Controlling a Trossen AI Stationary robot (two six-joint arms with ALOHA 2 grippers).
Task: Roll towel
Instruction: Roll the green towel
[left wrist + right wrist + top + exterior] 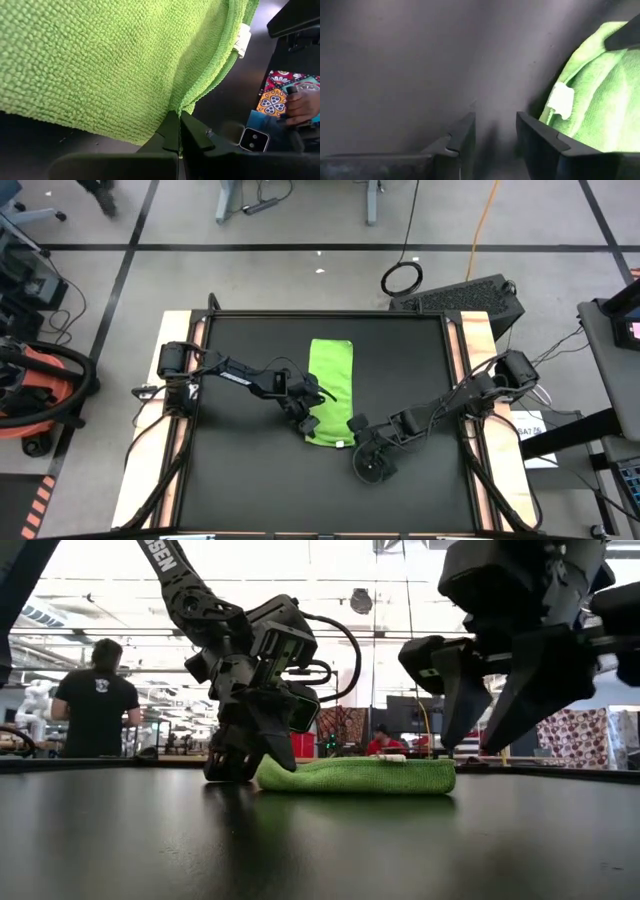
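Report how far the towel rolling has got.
Done: the towel lies folded into a long strip on the black mat. In hand: the left gripper pinches its near edge. Left: no roll shows yet; the right gripper waits open beside it.

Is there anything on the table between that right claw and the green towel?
Nothing visible. The right gripper hangs open beside the towel, near its white tag, with only bare black mat between them. The left gripper already pinches the towel's edge.
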